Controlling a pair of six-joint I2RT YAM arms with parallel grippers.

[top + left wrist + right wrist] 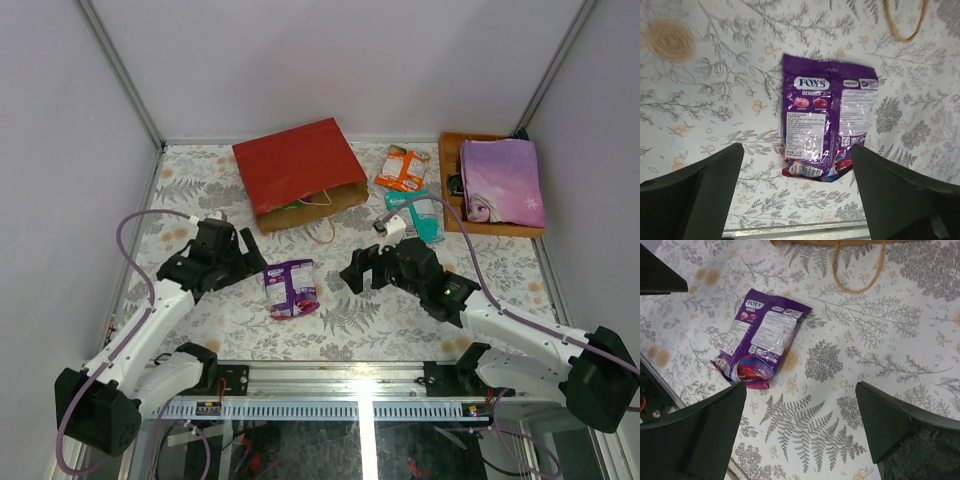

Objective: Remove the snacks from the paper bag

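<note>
Left hand (250,262), released and empty like the right hand (353,276), appears marginally nearer the mouth of the paper bag (297,170), at its 7 o'clock from above.

White tubular arm links (148,318) meet black joint housings (95,412), with a lilac cable (122,238) looping behind each gripper. The left gripper (252,264) and right gripper (350,276) have matte black wedge-shaped fingers (705,192); a white block (394,228) sits behind the right.

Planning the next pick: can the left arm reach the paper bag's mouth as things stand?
Probably yes: the paper bag lies flat, mouth toward the open left gripper, with only tablecloth and a cord handle between.
</note>
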